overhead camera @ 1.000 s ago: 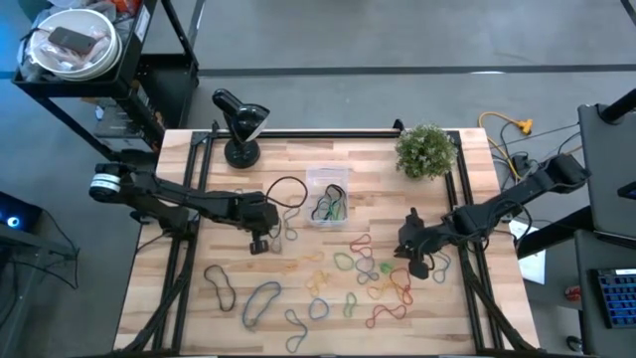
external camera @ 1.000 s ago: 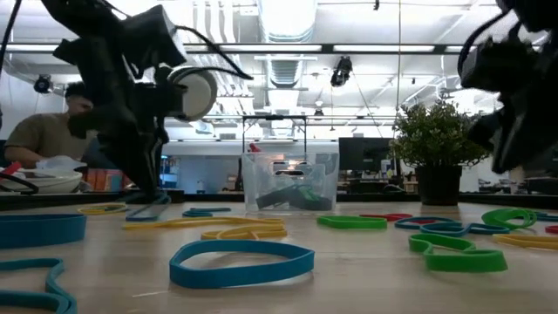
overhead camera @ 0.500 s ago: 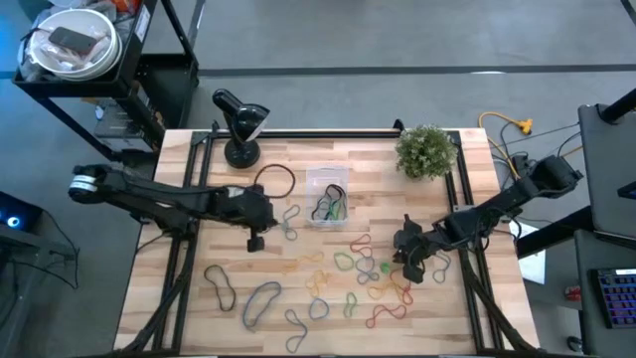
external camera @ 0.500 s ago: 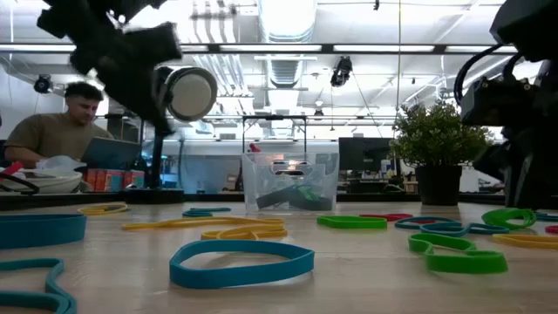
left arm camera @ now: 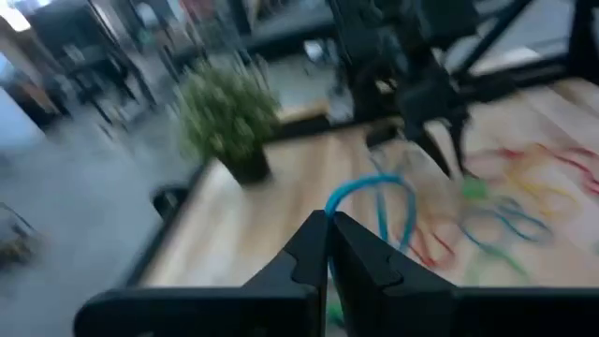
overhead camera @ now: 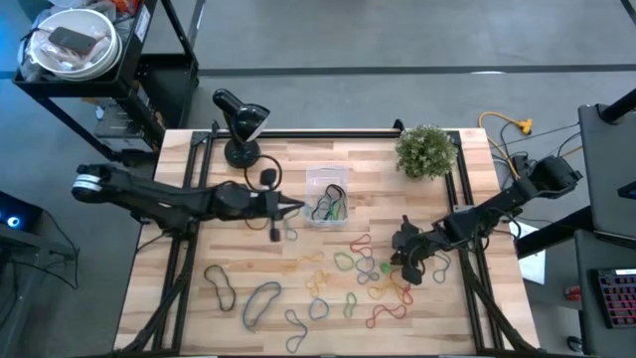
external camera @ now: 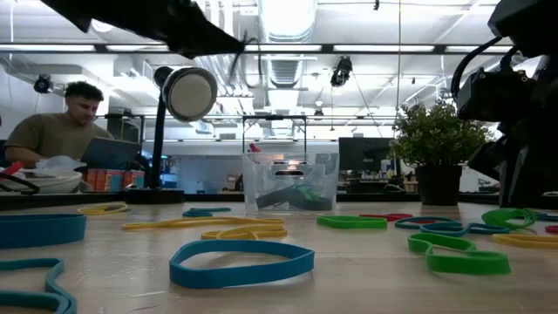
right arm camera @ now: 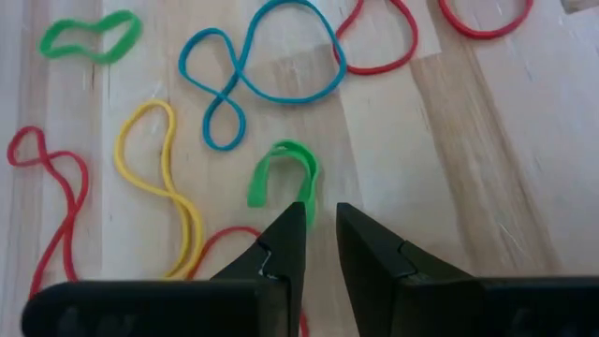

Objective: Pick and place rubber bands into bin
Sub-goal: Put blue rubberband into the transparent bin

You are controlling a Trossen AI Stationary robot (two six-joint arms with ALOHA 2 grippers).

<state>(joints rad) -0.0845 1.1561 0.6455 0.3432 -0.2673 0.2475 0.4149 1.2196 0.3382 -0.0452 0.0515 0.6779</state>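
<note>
Wooden bench carried the clear bin mid-top and scattered rubber bands. Since a second earlier, the left hand had risen off the bench and swung beside the bin, fingers clamped on a blue band, seemingly ready to drop. The right hand hovered over a green band, fingers slightly apart.

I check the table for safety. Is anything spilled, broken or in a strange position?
Nothing looks broken. Many rubber bands lie loose over the table, but they are the work material, not a spill. The bin stands upright with some bands inside. The plant and the lamp also stand upright.
</note>
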